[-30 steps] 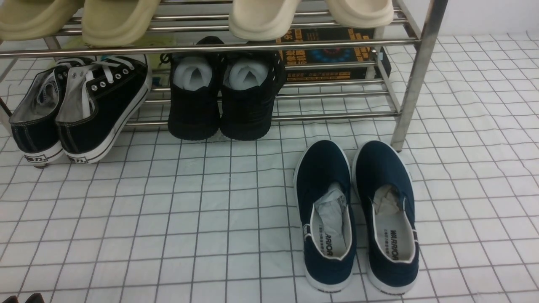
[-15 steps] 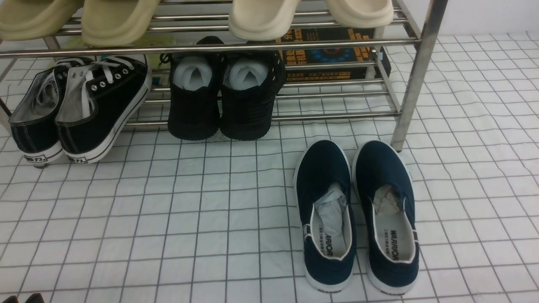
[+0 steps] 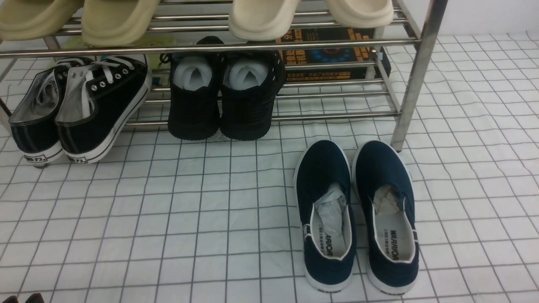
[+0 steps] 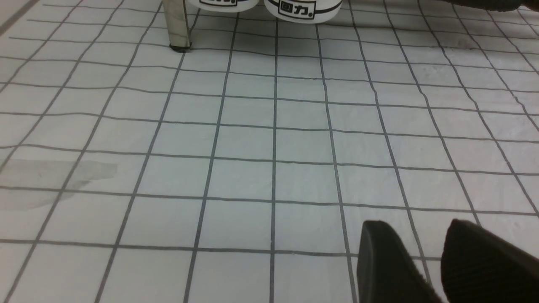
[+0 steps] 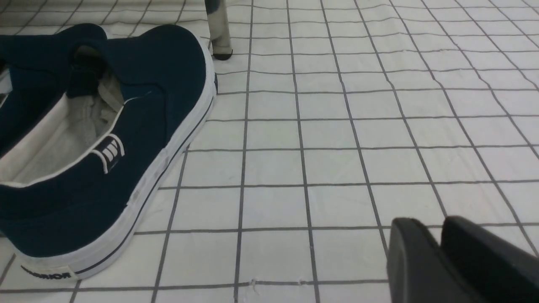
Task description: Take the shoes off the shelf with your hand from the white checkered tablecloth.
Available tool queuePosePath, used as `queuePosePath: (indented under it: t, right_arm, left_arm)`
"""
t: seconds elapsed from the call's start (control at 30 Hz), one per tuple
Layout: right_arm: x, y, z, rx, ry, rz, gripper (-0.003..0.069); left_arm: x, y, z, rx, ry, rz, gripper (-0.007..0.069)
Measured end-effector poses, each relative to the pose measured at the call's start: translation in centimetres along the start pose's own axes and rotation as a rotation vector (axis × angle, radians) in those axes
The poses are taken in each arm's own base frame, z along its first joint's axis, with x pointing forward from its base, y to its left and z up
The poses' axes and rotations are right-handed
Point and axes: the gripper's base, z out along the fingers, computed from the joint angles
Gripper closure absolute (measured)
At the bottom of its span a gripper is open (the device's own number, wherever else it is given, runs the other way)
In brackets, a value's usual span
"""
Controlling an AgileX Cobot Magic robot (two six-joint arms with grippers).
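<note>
Just in front of the shelf's [image 3: 414, 75] right leg, the shoes [image 3: 358, 214] sit on the tablecloth [image 3: 168, 219], seemingly already delivered. The right gripper [image 5: 440, 248], fingers nearly together and empty, should retreat; the left gripper [image 4: 438, 252] is slightly parted, empty.

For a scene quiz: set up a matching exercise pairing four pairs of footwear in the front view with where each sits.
Things:
1. navy slip-ons
2. black lace-up sneakers
3. all-black shoes
4. beige slippers

Places:
A. top tier of the shelf
B. low tier, at the left end
C. flat on the checkered tablecloth, in front of the shelf's right leg
D. low tier, in the middle, stuffed with white paper

Pairs: 1-C, 2-B, 3-D, 4-A
</note>
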Motion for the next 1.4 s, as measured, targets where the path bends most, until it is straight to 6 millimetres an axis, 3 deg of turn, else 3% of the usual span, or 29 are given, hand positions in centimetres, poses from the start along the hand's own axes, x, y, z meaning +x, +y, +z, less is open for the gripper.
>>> queuePosePath:
  t: [1.4]
  right_arm:
    - [0.01, 0.0, 0.0, 0.0, 0.001, 0.0, 0.0486]
  left_arm:
    - [0.0, 0.0, 0.0, 0.0, 0.0, 0.0, 0.0385]
